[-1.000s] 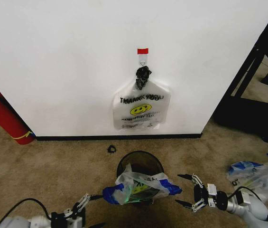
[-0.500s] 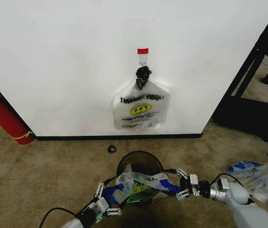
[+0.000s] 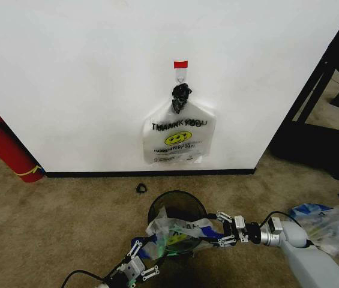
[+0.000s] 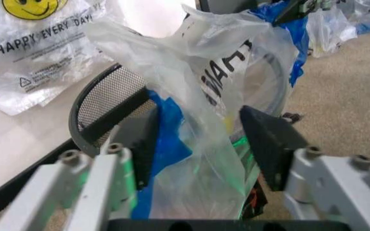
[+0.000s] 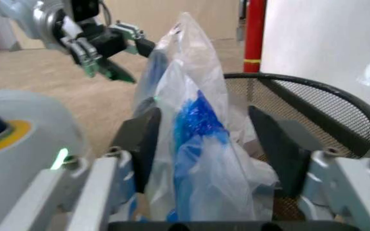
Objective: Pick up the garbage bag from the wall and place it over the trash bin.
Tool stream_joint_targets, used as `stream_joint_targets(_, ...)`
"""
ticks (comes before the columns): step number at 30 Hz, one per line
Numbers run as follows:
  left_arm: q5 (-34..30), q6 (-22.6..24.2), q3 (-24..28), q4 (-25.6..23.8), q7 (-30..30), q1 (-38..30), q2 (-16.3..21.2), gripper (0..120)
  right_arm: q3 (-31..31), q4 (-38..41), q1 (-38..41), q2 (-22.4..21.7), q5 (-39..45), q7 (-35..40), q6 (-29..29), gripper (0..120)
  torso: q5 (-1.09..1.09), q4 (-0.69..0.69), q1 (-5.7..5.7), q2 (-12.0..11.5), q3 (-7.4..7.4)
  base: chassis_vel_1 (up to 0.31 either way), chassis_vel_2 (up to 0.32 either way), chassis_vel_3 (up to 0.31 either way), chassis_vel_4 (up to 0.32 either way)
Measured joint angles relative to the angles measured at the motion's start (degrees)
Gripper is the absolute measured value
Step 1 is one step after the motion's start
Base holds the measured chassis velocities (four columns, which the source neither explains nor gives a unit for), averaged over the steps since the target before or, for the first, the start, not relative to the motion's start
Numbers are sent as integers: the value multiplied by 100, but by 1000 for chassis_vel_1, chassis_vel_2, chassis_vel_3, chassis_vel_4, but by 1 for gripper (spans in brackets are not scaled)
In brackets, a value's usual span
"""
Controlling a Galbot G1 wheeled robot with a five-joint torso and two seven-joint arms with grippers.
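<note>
The garbage bag (image 3: 178,233), translucent white with blue patches, lies bunched over the rim of the black mesh trash bin (image 3: 178,201) on the carpet below the wall (image 3: 85,90). My left gripper (image 3: 145,259) is closing at the bag's near-left edge. In the left wrist view the bag (image 4: 198,159) stands between the two pads (image 4: 269,139) in front of the bin (image 4: 101,96). My right gripper (image 3: 225,229) is closing at the bag's right edge. In the right wrist view the bag (image 5: 198,134) rises between the fingers (image 5: 143,139), with the left gripper (image 5: 130,60) beyond it.
A similar flat bag (image 3: 178,141) with a black knot hangs from the red-taped hook (image 3: 180,65). A red fire extinguisher (image 3: 7,150) leans at the left. A clear-and-blue plastic bundle (image 3: 325,222) lies at the right, near a black frame (image 3: 313,96). A small black ring (image 3: 141,188) lies on the carpet.
Both arms have closed in on the bin, the left from the lower left and the right from the right. Their closing fingers now straddle the bag's edges.
</note>
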Motion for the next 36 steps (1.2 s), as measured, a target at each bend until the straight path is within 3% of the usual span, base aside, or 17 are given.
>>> stream_joint_targets(7,0,5,-29,-71,-23,62,-27,18,219,11,-38,-69,-20,-317,-117,23,0,0,0,0,0,0,0,0,0)
stream_joint_targets(9,-1,5,-31,-73,-31,59,-34,17,228,1,-40,-62,-20,-301,-112,19,0,0,0,0,0,0,0,0,0)
stream_joint_targets(13,-45,-4,-73,-91,-76,11,-90,0,235,-47,-89,3,7,-11,-2,1,0,0,0,0,0,0,0,0,0)
stream_joint_targets(22,-271,74,-192,-178,-322,-10,-157,0,172,-47,-155,21,342,514,202,0,0,1,0,0,0,0,0,0,0)
stream_joint_targets(24,-347,191,-201,-175,-534,-55,-206,0,83,-65,-238,23,662,1007,331,0,0,1,0,0,0,0,0,0,0)
stream_joint_targets(28,-445,280,-200,-41,-690,-166,-291,0,5,-129,-359,63,1012,1572,444,0,0,0,0,0,0,0,0,0,0)
stream_joint_targets(36,-449,208,-176,281,-751,-276,-402,0,13,-233,-445,177,1020,1934,629,0,-1,0,0,0,0,0,0,0,0)
